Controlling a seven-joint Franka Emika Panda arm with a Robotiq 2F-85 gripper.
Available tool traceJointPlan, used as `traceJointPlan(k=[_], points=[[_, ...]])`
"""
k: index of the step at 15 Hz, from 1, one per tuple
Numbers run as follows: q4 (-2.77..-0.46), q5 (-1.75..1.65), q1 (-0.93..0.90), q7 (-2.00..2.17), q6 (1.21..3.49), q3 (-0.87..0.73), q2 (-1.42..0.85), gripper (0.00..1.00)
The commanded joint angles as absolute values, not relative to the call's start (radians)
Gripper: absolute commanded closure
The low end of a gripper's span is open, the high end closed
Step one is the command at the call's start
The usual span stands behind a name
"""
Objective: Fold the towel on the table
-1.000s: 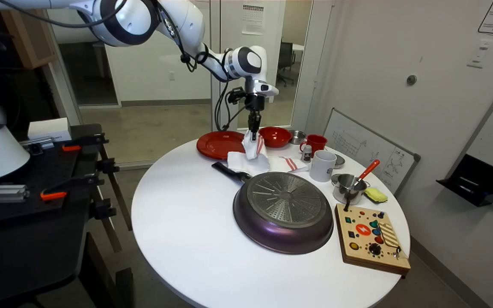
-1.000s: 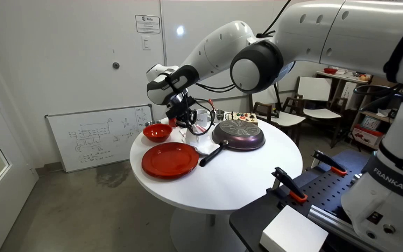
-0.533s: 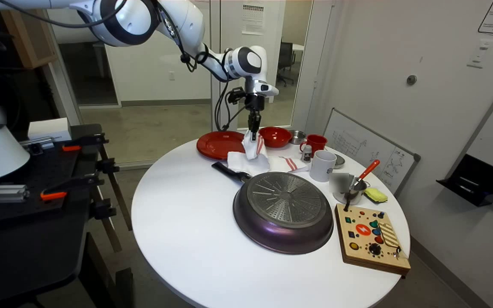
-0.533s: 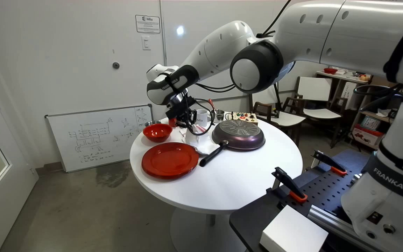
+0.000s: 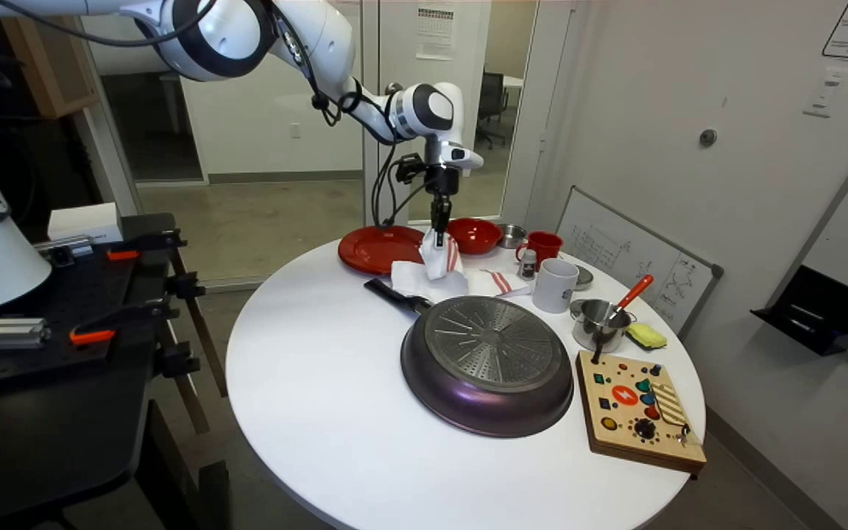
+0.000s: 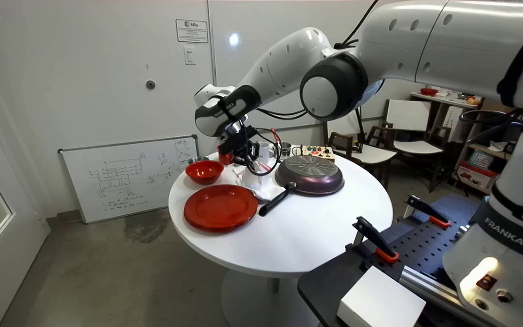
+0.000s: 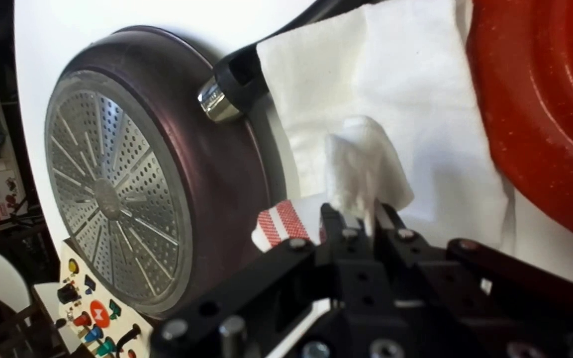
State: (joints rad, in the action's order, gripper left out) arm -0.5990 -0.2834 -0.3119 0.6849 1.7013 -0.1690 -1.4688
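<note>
The towel, white with red stripes, lies partly on the round white table between the red plate and the pan; it also shows in an exterior view. My gripper points down and is shut on a bunched part of the towel, which rises in a peak from the table. In the wrist view the fingertips pinch a fold of the towel, while a flat white layer lies beneath and a striped part shows beside the left finger. The towel is partly hidden by the gripper in the wrist view.
The upturned dark pan has its handle against the towel's edge. A red plate, red bowl, red mug, white mug, small shaker, steel pot and wooden button board stand around.
In both exterior views my gripper has shifted slightly to the right over the last half second, pulling the raised towel part with it. The other objects have not moved.
</note>
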Motion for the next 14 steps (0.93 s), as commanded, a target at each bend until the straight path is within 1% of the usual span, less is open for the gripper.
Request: traceJointPlan(k=[1,8,14], points=[[-0.609,-0.285,-0.288,0.717,1.71,-0.182,-1.469,0.95],[-0.637,-0.293,-0.269,0.713,1.828,-0.181,-1.469,0.96],[-0.656,-0.318,-0.281,0.736,1.866,-0.209,-1.469,0.95]])
